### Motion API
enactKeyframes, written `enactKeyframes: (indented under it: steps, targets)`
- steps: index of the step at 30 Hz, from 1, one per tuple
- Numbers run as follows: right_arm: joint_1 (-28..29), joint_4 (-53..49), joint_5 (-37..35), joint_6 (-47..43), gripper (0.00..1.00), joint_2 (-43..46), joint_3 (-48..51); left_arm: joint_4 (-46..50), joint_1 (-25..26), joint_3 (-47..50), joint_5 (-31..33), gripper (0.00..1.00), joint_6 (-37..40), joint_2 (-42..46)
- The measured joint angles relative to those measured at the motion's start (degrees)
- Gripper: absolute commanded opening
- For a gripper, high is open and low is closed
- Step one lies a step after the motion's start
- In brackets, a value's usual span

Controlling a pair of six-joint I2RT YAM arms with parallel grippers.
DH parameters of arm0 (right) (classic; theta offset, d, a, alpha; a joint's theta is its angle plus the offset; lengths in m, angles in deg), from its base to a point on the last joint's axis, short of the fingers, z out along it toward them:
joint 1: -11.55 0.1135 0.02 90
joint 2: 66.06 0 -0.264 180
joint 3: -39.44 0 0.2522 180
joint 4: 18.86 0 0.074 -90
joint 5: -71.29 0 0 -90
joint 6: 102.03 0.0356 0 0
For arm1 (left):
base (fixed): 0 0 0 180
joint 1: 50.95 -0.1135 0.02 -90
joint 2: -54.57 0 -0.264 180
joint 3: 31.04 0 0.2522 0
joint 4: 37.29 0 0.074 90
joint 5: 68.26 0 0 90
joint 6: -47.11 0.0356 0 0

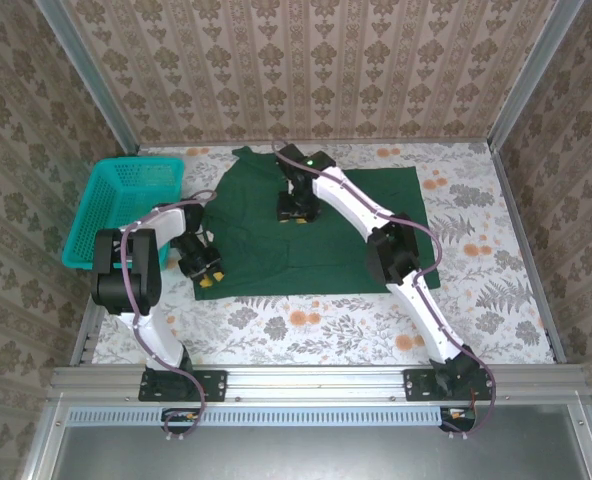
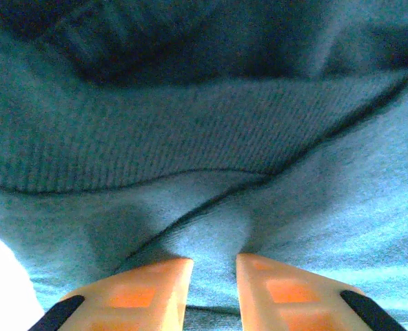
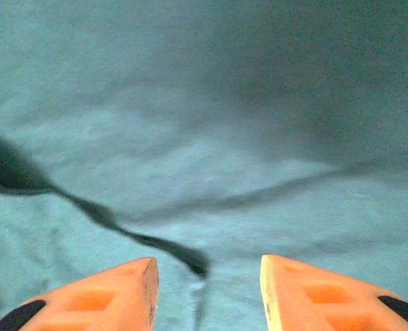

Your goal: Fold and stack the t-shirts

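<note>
A dark green t-shirt [image 1: 256, 250] lies spread over the middle of the floral table, with its left side folded in over itself. My left gripper [image 1: 208, 275] sits at the shirt's near left edge. In the left wrist view its orange fingers [image 2: 152, 289] stand apart over a fold of the green cloth [image 2: 211, 138], so the left gripper [image 2: 214, 261] is partly open. My right gripper [image 1: 296, 212] hovers over the shirt's far middle. In the right wrist view, the right gripper [image 3: 207, 261] stands open with nothing in it, above flat cloth [image 3: 211, 117] with a dark crease [image 3: 107, 217].
A teal mesh basket [image 1: 126, 200] stands at the table's left, just beyond the left arm's elbow. Patterned walls close in the back and both sides. Bare floral tabletop [image 1: 306, 325] lies between the shirt and the arm bases, and more to the right of the shirt.
</note>
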Motion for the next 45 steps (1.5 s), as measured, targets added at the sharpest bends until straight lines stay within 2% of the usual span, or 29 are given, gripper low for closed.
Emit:
enactKeyframes:
  steps: [2, 4, 7, 11, 15, 17, 20, 23, 28, 34, 39, 45]
  targets:
    - [-1.3, -1.1, -0.7, 0.5, 0.44, 0.2, 0.9, 0.3, 0.2, -0.1, 1.3, 0.33, 0.0, 0.3]
    - [-2.1, 0.0, -1.2, 0.7, 0.45, 2.4, 5.9, 1.0, 0.3, -0.8, 2.9, 0.35, 0.0, 0.5]
    - [-2.4, 4.3, -1.7, 1.1, 0.46, 10.8, 21.9, 2.8, 0.3, -3.8, 5.2, 0.39, 0.0, 0.7]
    - [-4.7, 11.9, -0.7, 2.7, 0.46, 27.0, 45.9, 4.4, 1.4, -10.3, 7.5, 0.42, 0.0, 3.7]
    - [-12.5, 19.8, -0.5, 4.2, 0.46, 43.4, 65.1, 4.7, 5.1, -15.2, 8.5, 0.4, -0.1, 7.7]
    - [-17.6, 23.7, -0.9, 4.9, 0.44, 51.1, 74.0, 4.5, 8.5, -15.7, 8.5, 0.37, -0.5, 9.0]
    - [-22.9, 27.5, -1.0, 6.2, 0.4, 59.9, 85.6, 3.8, 13.1, -14.4, 8.1, 0.34, -1.2, 9.0]
    - [-27.6, 30.0, 0.0, 7.3, 0.37, 64.5, 94.2, 2.8, 16.6, -11.9, 7.3, 0.32, -2.2, 7.6]
    - [-34.1, 32.4, 1.7, 7.9, 0.34, 65.1, 101.3, -0.2, 17.8, -7.8, 7.1, 0.32, -3.8, 2.9]
    - [-37.4, 33.0, 2.9, 10.3, 0.31, 62.3, 103.2, -2.5, 17.8, -1.9, 9.0, 0.29, -5.1, -0.3]
    - [-38.1, 33.5, 4.3, 11.5, 0.33, 64.0, 104.9, -5.4, 17.9, 1.4, 9.6, 0.3, -6.1, 2.6]
    - [-38.2, 30.4, 5.9, 12.2, 0.36, 70.6, 110.0, -5.9, 19.4, 6.8, 10.0, 0.3, -7.3, 6.9]
